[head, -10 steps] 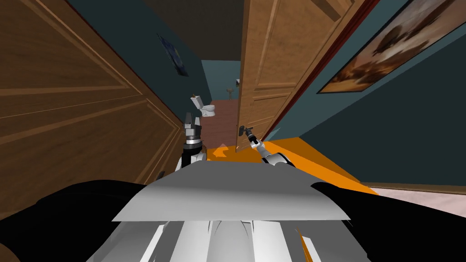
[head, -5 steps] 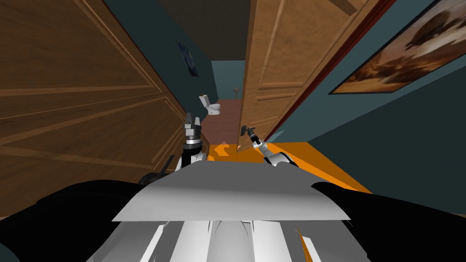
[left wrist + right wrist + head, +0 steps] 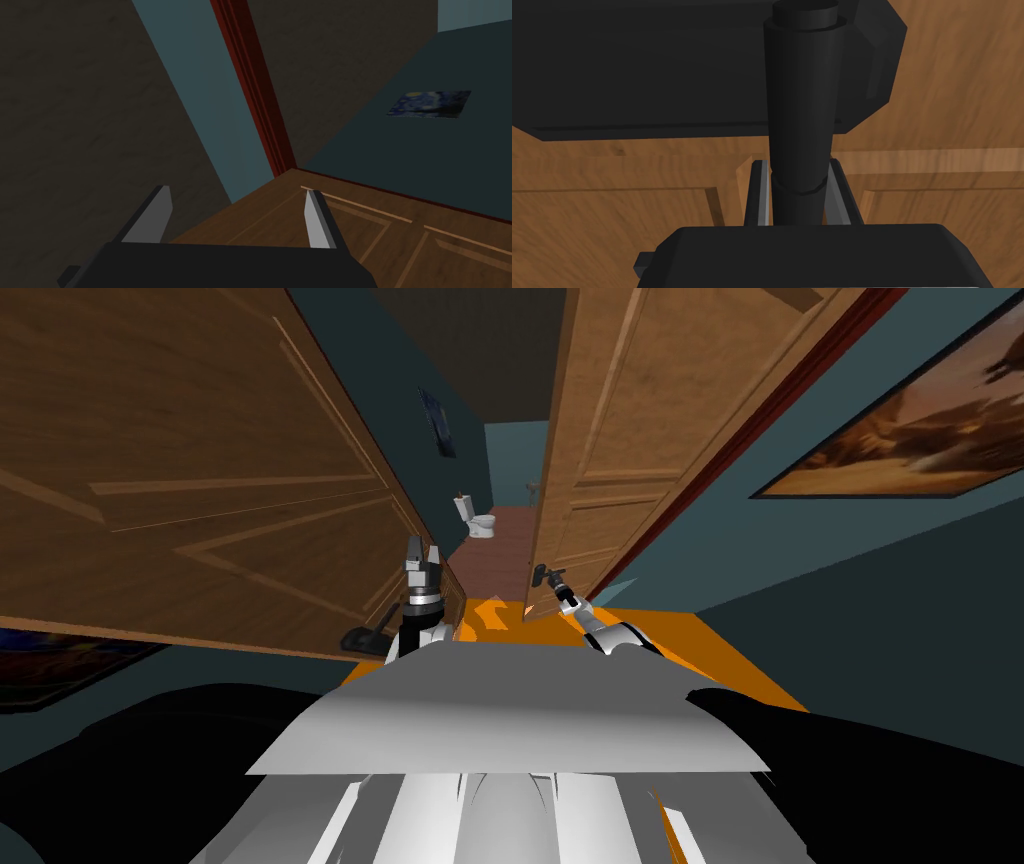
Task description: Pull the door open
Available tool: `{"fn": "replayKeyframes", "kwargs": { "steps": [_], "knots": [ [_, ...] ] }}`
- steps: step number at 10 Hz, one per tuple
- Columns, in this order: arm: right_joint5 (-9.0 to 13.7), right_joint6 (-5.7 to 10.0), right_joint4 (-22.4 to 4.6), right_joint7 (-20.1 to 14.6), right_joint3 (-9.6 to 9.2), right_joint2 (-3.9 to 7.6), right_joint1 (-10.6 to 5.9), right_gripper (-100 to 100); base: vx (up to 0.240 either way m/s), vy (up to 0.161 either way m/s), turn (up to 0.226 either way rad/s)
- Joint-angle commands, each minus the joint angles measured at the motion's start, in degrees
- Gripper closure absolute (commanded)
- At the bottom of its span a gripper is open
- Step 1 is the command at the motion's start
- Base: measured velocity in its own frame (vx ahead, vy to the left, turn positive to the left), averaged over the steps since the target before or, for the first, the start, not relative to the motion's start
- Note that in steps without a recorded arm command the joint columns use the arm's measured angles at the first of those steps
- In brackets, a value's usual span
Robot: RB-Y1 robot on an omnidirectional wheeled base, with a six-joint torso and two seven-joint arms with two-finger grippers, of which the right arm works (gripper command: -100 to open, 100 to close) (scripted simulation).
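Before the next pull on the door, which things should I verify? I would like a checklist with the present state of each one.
1. Right gripper shut on the dark door handle, fingers pressing both its sides: ok.
2. Handle seated deep between the fingers, not at their tips: ok.
3. Door ajar, with a toilet visible through the gap: ok.
4. Left gripper open and holding nothing: ok.
5. Left arm apart from the second wooden door beside it: cannot tell, it is close.
6. Room behind me for the door's swing: cannot tell.
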State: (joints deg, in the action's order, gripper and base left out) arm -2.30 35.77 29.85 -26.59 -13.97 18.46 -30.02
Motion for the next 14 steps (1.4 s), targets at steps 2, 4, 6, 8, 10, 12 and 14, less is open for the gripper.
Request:
{"fn": "replayKeyframes", "kwargs": {
  "steps": [2,4,6,8,10,12,14],
  "knots": [
    [-0.3,1.10,-0.5,-1.3,-0.57,0.49,-0.13,100,-0.098,-0.183,0.219],
    [-0.5,2.64,-1.0,-2.7,-1.28,1.90,0.33,100,-0.075,-0.053,0.114],
    [-0.8,4.73,-1.4,-4.7,-2.24,3.80,0.98,100,-0.152,-0.036,0.154],
    [-1.0,7.14,-1.9,-7.0,-3.34,6.00,1.72,100,-0.170,-0.081,0.150],
    [-1.2,8.73,-2.2,-8.5,-4.06,7.44,2.21,100,-0.129,-0.068,0.091],
    [-1.4,10.15,-2.5,-9.9,-4.71,8.74,2.65,100,-0.129,-0.108,0.121],
    [-1.6,12.08,-2.8,-11.8,-5.59,10.49,3.24,100,-0.132,-0.096,0.123]
  ]
}}
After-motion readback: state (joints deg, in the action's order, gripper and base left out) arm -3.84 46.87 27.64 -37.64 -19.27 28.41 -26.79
